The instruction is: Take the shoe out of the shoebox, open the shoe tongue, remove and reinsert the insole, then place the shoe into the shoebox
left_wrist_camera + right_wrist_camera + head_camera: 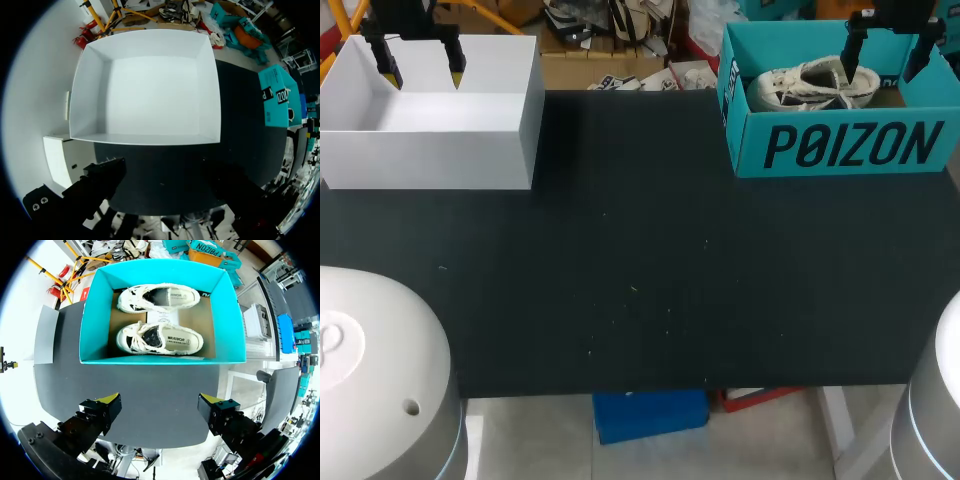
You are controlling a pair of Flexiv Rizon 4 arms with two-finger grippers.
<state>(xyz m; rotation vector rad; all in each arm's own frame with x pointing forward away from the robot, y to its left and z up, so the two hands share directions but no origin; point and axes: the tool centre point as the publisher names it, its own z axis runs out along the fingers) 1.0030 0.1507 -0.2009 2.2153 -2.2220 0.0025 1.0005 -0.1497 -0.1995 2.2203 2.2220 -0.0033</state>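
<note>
On the dark surface [640,260], the white box [430,150] stands at 10 o'clock under the spread left fingers [454,58], and at 2 o'clock the teal shoebox [840,145] holds two pale shoes [160,337] under the spread right fingers [849,58].

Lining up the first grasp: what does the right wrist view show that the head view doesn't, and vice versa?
Only the right wrist view: the whole inside of the teal shoebox, a nearer shoe and a farther shoe side by side. Only the head view: the inside of the white box at the left, both fingers of the left gripper over it, open. Both: the teal shoebox, a white shoe in it, the right gripper, fingers open, touching nothing.
</note>
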